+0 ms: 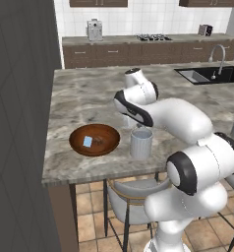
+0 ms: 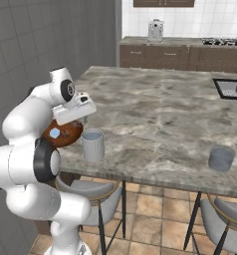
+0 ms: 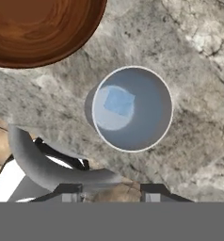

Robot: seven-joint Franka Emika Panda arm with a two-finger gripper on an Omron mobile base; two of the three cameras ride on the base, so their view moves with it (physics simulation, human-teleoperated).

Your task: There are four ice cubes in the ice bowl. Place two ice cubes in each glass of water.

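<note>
The hand view looks straight down into the near glass of water point(image 3: 142, 117), and one pale-blue ice cube point(image 3: 118, 102) lies inside it. My gripper point(image 3: 111, 197) hangs above this glass point(image 1: 141, 142) point(image 2: 92, 144), open, with nothing between its fingertips. To the left of the glass stands the reddish-brown ice bowl point(image 1: 75, 137) point(image 2: 73, 133) point(image 3: 38, 28), holding an ice cube point(image 1: 88, 141) point(image 2: 55, 133). The other glass of water point(image 2: 221, 158) stands far to the right near the counter's front edge.
The marble island counter point(image 1: 84, 98) has its front edge just before the bowl and glass. Grey stools point(image 1: 133, 194) point(image 2: 225, 211) stand below that edge. A sink point(image 1: 207, 75) is set into the far right of the counter. My own arm point(image 1: 178, 118) arches over the near glass.
</note>
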